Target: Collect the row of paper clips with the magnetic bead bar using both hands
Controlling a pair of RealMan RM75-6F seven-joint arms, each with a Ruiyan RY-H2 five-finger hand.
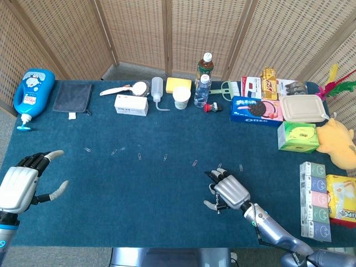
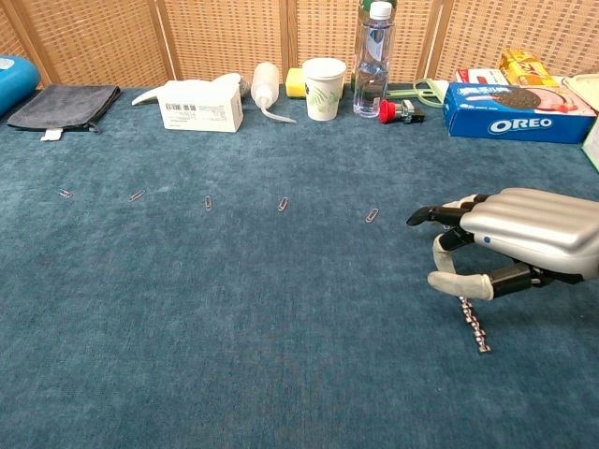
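The silver magnetic bead bar (image 2: 474, 323) lies flat on the blue carpeted table (image 2: 281, 327), near-right, its long axis running near-to-far with a slight lean, the far end tucked under the right robot hand (image 2: 505, 238). That robot hand hovers palm-down right over it, fingers spread and gently curled, thumb just above the bar's far end; can't tell if it actually touches. The left robot hand (image 1: 25, 181) sits at the near-left edge, fingers apart, holding nothing. The small metal paper clips (image 2: 208, 202) run in a row left to right, farther back.

blue detergent bottle (image 1: 33, 92), grey cloth (image 1: 73, 98), paper cup (image 1: 181, 97), oreo box (image 1: 256, 109), yellow plush toy (image 1: 337, 142)
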